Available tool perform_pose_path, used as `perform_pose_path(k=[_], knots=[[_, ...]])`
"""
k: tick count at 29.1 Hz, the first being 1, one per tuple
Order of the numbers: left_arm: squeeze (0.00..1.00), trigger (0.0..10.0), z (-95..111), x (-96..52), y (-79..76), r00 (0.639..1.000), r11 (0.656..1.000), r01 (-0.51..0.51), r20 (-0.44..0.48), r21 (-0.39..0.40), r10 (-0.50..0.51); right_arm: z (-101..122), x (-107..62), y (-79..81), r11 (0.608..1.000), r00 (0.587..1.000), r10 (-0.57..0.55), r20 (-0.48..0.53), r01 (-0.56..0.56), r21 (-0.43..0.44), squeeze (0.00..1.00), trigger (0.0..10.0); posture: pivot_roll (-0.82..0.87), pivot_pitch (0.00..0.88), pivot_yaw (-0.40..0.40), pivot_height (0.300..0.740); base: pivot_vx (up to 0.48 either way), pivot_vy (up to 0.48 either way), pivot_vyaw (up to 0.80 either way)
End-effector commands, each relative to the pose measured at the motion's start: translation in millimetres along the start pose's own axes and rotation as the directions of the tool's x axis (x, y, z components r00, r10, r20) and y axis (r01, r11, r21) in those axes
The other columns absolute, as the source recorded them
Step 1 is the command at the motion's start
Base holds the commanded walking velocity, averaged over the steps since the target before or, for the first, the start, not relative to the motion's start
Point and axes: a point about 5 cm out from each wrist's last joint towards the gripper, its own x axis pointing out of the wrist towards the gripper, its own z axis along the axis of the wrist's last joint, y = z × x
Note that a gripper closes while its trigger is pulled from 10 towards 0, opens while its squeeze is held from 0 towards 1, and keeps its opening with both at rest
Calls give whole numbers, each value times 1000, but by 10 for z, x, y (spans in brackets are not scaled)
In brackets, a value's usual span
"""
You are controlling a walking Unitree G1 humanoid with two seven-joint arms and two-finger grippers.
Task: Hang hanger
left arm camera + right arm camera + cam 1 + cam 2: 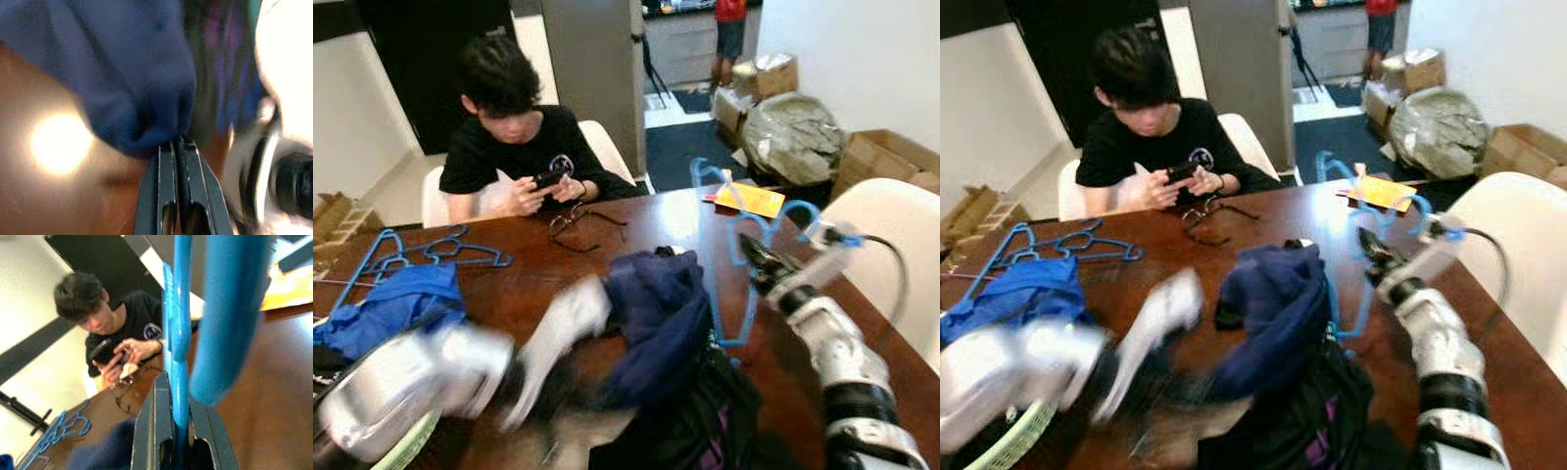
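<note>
A light blue plastic hanger (717,255) stands upright over the right side of the brown table (636,220). My right gripper (751,257) is shut on one of its bars, and the bar runs between the fingers in the right wrist view (179,382). A navy garment (656,313) is bunched on the table just left of the hanger, over a black one. My left arm is blurred at the lower left. Its gripper (178,142) is shut, with a fold of the navy garment (132,73) at its tips.
A person (514,137) sits at the far side of the table holding a phone. Two blue hangers (431,250) and a blue cloth (391,304) lie at the left, with a pair of eyeglasses (578,230) and yellow paper (749,199) further back. A white chair (891,245) stands on the right.
</note>
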Motion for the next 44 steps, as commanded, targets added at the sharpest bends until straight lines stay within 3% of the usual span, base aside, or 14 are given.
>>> perform_pose_path(k=[1,5,8,13,14,16,17,18,27,29,35,42,43,44], knots=[[0,0,-139,-282,49,982,987,-158,-105,6,158,-38,42,75,999,999,31,-6,-31,29,0,10000,59,0,65,735,0,0,0],[0,0,-233,-477,106,946,959,-284,-166,-18,277,-32,39,72,999,999,32,-8,-32,29,0,10000,64,0,59,735,0,0,0],[0,0,-334,-880,292,774,789,-613,-227,-32,592,-20,37,67,999,999,36,-18,-36,27,0,10000,75,0,40,735,0,0,0],[0,0,-516,-764,283,708,715,-694,-255,-82,658,-10,32,63,999,999,37,-26,-37,23,0,10000,74,0,35,735,0,0,0],[0,8941,-615,-530,227,718,722,-685,-260,-96,646,-3,27,58,999,999,37,-31,-36,20,0,10000,68,0,34,735,0,0,0],[0,8941,-615,-530,227,718,722,-685,-260,-96,646,-3,27,58,999,999,37,-31,-36,20,0,10000,68,0,34,735,0,0,0],[310,10000,-636,-463,214,721,726,-681,-257,-95,643,1,25,56,999,999,36,-32,-36,19,0,10000,67,0,35,735,0,0,0],[1000,10000,-666,-434,210,712,722,-688,-265,-74,651,5,21,55,999,999,35,-33,-35,18,0,10000,65,0,34,735,0,0,0],[1000,10000,-331,-343,114,820,814,-572,-57,-97,570,11,11,46,999,999,30,-34,-30,14,0,10000,59,0,39,735,0,0,0],[1000,10000,183,-427,-110,880,906,-422,257,33,400,11,9,37,1000,999,27,-35,-27,13,0,10000,51,0,37,735,0,0,0],[1000,10000,569,-589,-305,852,916,-365,456,164,257,11,11,29,1000,999,26,-38,-26,14,0,10000,53,0,32,735,0,0,0],[1000,10000,631,-660,-165,796,860,-491,473,140,378,3,15,26,1000,999,28,-44,-27,15,0,10000,48,0,33,735,0,0,0],[0,10000,622,-679,-65,760,819,-561,465,118,454,0,16,25,1000,999,28,-46,-27,15,0,10000,48,0,29,735,0,0,0],[0,10000,641,-682,51,698,754,-650,468,97,541,0,16,22,1000,998,28,-48,-27,15,0,10000,50,0,26,735,0,0,0]])
